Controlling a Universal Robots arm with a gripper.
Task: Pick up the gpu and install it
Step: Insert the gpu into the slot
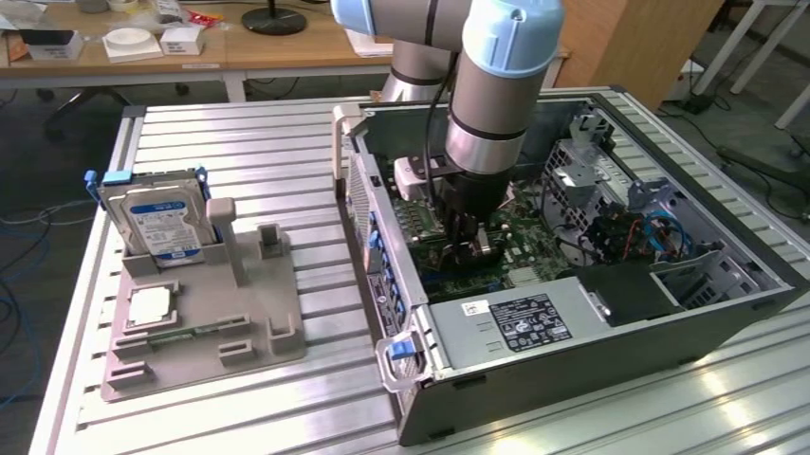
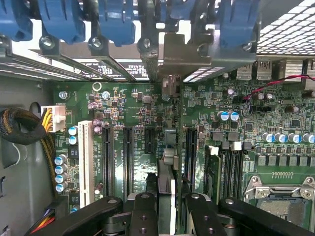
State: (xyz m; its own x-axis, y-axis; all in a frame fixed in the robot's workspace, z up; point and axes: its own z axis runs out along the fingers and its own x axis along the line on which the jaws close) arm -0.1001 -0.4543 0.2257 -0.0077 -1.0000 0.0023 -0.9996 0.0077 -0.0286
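My gripper (image 1: 469, 245) reaches down into the open computer case (image 1: 608, 332), just over the green motherboard (image 1: 525, 248). Its black fingers (image 2: 143, 212) are shut on the gpu (image 2: 167, 160). In the wrist view the gpu is a thin dark card seen edge-on, standing upright between them. The card runs along the motherboard (image 2: 133, 105) in line with the black expansion slots (image 2: 128, 157). Its silvery bracket (image 2: 172, 56) meets the case's rear slot openings under the blue clips (image 2: 115, 22). I cannot tell whether its lower edge sits in a slot.
At the exterior view's left, a grey fixture (image 1: 203, 332) holds a silver hard drive (image 1: 158, 223), a processor chip (image 1: 150, 305) and a green memory stick (image 1: 203, 329). The case holds a power supply (image 1: 519, 322), drive cages (image 1: 595, 171) and blue cables (image 1: 646, 237). Beyond the table stands a wooden desk (image 1: 190, 47).
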